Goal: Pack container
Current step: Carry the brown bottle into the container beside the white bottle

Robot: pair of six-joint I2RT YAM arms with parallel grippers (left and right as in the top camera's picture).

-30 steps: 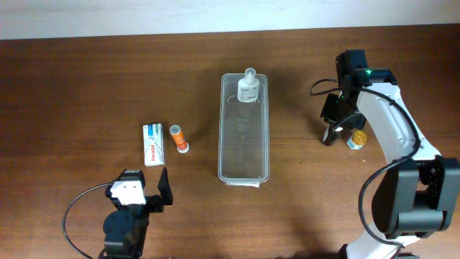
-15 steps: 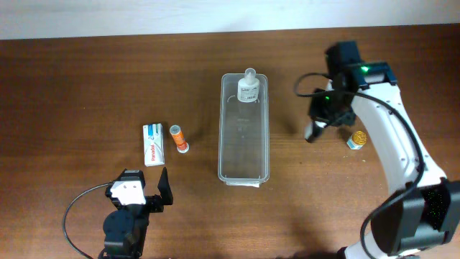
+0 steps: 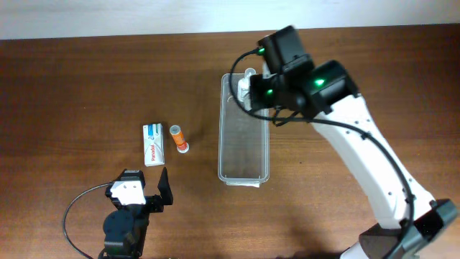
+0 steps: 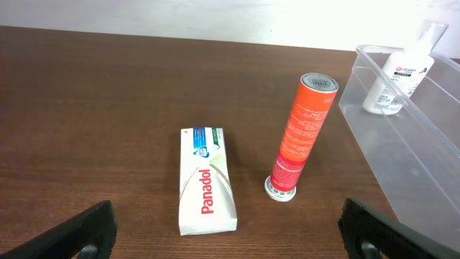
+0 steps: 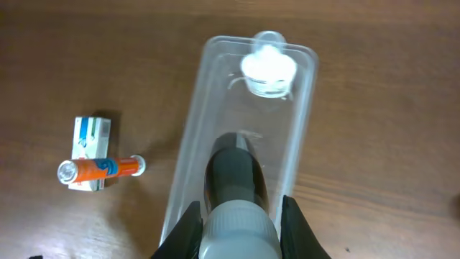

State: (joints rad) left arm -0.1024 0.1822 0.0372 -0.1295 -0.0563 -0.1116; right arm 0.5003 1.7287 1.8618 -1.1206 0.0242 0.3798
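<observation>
Clear plastic container (image 3: 222,133), long and narrow, lying lengthwise at the middle of the brown wooden table (image 3: 86,72). A white bottle (image 5: 268,67) rests inside it at the far end, and the rest of the floor is bare. The right gripper (image 5: 237,210) is poised above the far half of the container, and its fingers (image 5: 188,224) are clenched on a dark cylindrical item (image 5: 233,173) with a pale grey end. To the left of the container, well apart from it, an orange tube (image 3: 180,137) lies just beside a white Panadol box (image 3: 152,144). The left gripper (image 4: 226,234) is at the near left of the table, released, its jaws spread wide and facing box and tube.
</observation>
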